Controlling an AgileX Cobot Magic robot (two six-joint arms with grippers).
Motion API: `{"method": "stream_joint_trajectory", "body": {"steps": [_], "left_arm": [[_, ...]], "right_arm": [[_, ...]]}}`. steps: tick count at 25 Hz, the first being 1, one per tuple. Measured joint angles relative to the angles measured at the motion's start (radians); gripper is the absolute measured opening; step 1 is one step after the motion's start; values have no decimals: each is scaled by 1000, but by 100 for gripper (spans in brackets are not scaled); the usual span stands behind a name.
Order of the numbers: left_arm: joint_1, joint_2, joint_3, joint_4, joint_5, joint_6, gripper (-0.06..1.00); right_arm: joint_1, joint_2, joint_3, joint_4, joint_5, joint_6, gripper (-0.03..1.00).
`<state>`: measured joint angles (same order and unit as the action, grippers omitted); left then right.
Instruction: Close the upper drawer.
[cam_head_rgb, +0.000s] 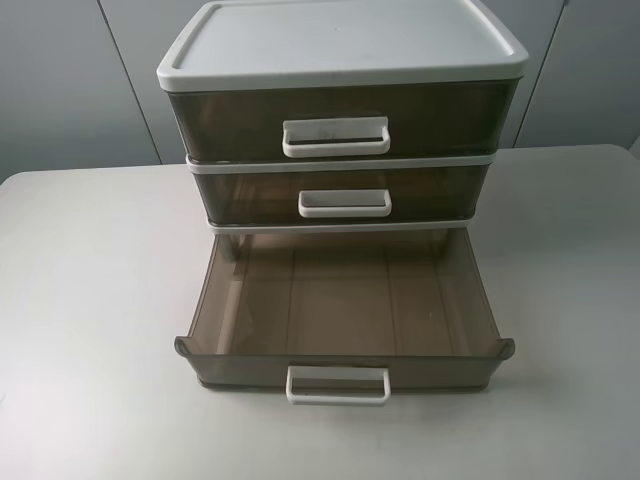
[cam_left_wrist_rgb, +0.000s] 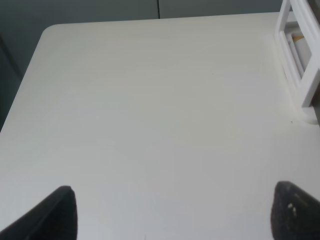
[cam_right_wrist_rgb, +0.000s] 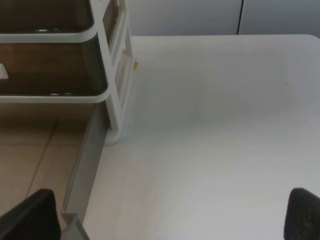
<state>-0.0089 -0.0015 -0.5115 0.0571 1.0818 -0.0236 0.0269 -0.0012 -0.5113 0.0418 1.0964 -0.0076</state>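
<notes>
The upper drawer (cam_head_rgb: 340, 192) is the top one of three smoky-brown drawers with a white loop handle (cam_head_rgb: 345, 203). It sits pushed into the white-framed stack, its front level with the frame. Its corner shows in the right wrist view (cam_right_wrist_rgb: 50, 67). The lowest drawer (cam_head_rgb: 340, 300) is pulled far out and empty. Neither gripper shows in the exterior high view. My left gripper (cam_left_wrist_rgb: 172, 215) is open and empty over bare table left of the stack. My right gripper (cam_right_wrist_rgb: 170, 215) is open and empty, beside the right side wall of the pulled-out lowest drawer (cam_right_wrist_rgb: 82, 165).
The top drawer (cam_head_rgb: 340, 120) sits under the white lid (cam_head_rgb: 340, 40). The stack stands on a white table (cam_head_rgb: 90, 300). The stack's white frame (cam_left_wrist_rgb: 300, 55) shows at the edge of the left wrist view. A grey wall stands behind.
</notes>
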Motion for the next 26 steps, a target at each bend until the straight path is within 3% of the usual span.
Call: {"method": "stream_joint_trajectory", "body": {"steps": [26], "left_arm": [[0, 0, 0, 0, 0, 0, 74]], "right_arm": [[0, 0, 0, 0, 0, 0, 68]]}}
